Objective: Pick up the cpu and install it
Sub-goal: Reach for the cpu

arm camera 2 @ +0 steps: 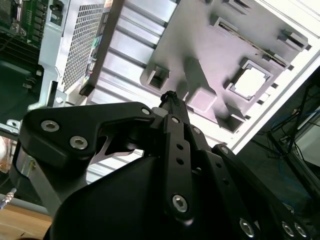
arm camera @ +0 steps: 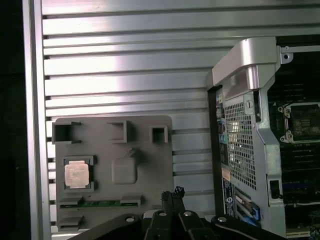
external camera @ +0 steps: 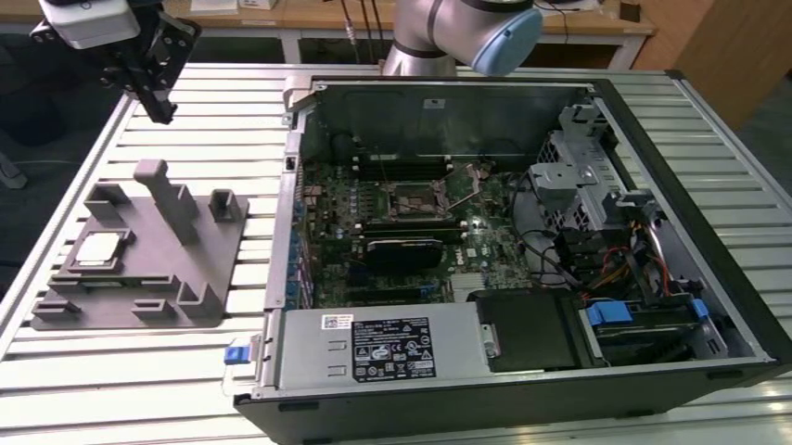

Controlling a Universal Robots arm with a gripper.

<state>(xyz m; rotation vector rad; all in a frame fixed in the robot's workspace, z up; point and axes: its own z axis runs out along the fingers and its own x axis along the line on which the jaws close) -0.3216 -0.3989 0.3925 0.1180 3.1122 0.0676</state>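
Observation:
The cpu (external camera: pixel 99 249) is a small silvery square lying flat in a pocket of the grey fixture tray (external camera: pixel 148 283), at the exterior view's left. It also appears as the cpu (arm camera: pixel 76 175) in the first wrist view and the cpu (arm camera 2: pixel 250 81) in the second. My gripper (external camera: pixel 161 115) hangs high above the table, behind the tray and apart from it, with its fingers together and nothing between them. Both wrist views look down past the gripper (arm camera: pixel 173 192) (arm camera 2: pixel 169 95) onto the tray (arm camera: pixel 145 165) (arm camera 2: pixel 200 40). The motherboard's bare socket (external camera: pixel 418 197) (arm camera: pixel 302 121) lies inside the open case.
The open computer case (external camera: pixel 291 102) lies on its side on the slatted aluminium table (external camera: pixel 210 93), right of the tray. Inside are a power supply (external camera: pixel 384 348), drive cages (external camera: pixel 581 176) and cables. A tall post rises from the tray. The arm's base (external camera: pixel 427 37) stands behind the case.

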